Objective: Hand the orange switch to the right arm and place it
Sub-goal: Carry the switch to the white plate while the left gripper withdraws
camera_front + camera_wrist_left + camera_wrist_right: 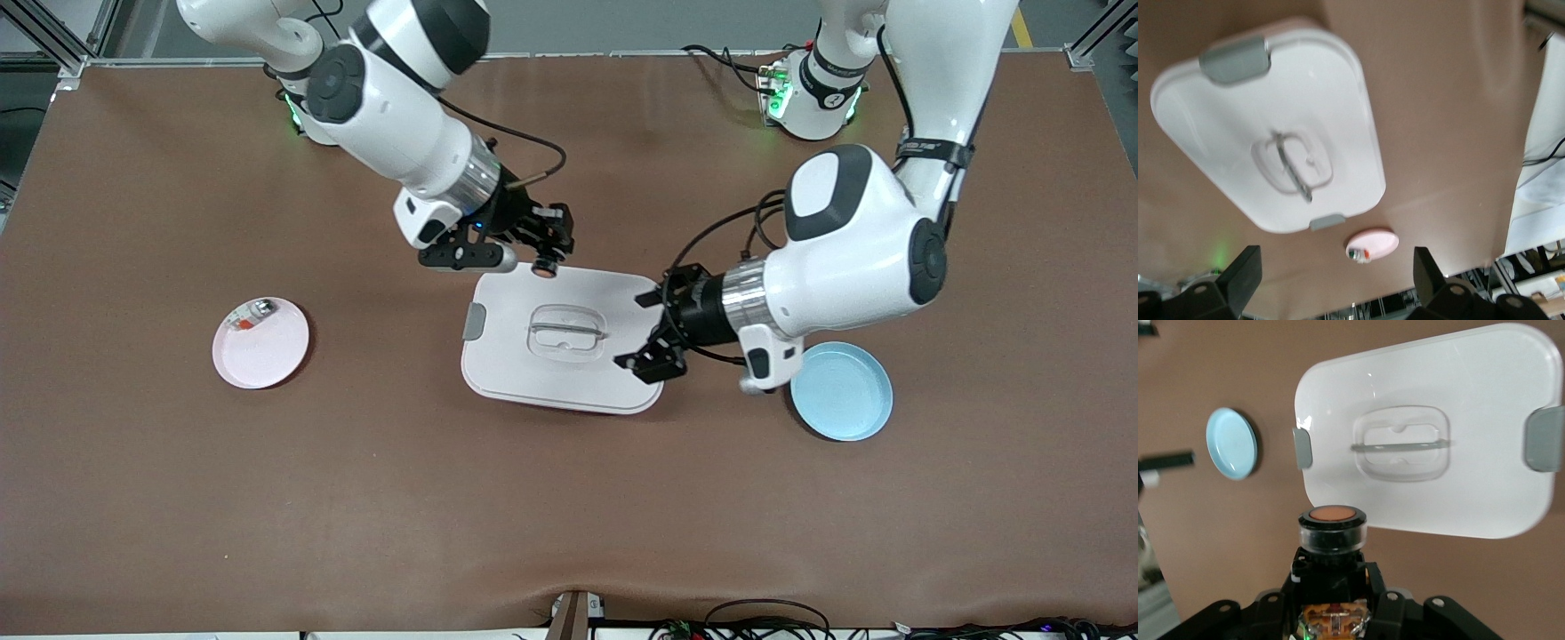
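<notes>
The orange switch [544, 266], a tiny black cylinder with an orange cap, is held in my right gripper [545, 251] above the edge of the white lidded box [507, 356] that faces the arms' bases. In the right wrist view the switch [1333, 527] stands cap-outward between the shut fingers of my right gripper [1333, 577]. My left gripper [653, 331] is open and empty over the box's end toward the left arm. In the left wrist view its fingers [1239, 279] stand wide apart with nothing between them at my left gripper [1335, 280].
A pink plate [267, 356] holding a small silver-and-orange piece [252, 314] lies toward the right arm's end; it also shows in the left wrist view [1379, 240]. A light blue plate [845, 396] lies beside the left arm's wrist. The box lid has a clear handle [567, 332].
</notes>
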Tool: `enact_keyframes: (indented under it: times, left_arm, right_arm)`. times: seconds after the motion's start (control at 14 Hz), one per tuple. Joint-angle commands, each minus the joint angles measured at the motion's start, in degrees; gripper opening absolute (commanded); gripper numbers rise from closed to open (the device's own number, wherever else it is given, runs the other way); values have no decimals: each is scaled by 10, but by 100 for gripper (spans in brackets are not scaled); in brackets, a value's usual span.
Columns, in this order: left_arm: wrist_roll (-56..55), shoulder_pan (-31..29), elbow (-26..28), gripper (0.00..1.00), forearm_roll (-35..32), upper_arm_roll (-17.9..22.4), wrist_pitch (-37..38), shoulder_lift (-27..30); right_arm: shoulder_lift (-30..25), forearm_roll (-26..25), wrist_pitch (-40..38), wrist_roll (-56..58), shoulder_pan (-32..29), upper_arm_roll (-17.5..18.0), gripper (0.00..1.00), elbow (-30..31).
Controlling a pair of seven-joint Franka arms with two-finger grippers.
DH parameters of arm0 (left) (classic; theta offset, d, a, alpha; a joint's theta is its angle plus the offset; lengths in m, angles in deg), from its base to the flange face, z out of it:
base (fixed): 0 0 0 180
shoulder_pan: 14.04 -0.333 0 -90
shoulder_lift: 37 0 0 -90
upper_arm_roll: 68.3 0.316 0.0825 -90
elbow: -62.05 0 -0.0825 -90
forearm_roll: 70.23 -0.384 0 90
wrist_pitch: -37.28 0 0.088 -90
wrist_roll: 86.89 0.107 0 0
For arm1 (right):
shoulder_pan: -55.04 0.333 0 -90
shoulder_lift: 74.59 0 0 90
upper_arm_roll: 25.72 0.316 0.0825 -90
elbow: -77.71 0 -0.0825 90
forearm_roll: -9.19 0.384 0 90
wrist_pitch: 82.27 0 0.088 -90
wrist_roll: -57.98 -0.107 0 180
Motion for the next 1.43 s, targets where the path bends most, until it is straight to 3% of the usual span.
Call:
enact_keyframes:
  times: [0.0,0.14,0.29,0.64,0.93,1.36]
  left_arm:
    - [31,-8,4,100,-97,10,11,28]
    - [72,-22,6,100,-144,10,16,28]
    - [119,-41,8,100,-199,10,54,35]
    - [270,-123,10,100,-298,10,118,41]
    - [384,-152,11,100,-356,10,132,41]
    - [475,-171,8,100,-394,10,174,65]
  right_arm:
    - [-63,-69,-119,113,-46,3,0,4]
    - [-104,-140,-204,216,-79,3,0,6]
    - [-130,-158,-271,374,-138,1,0,11]
    - [-174,-249,-276,736,-267,1,0,83]
    - [-173,-280,-144,944,-336,1,0,176]
    - [-160,-306,95,1102,-381,1,0,333]
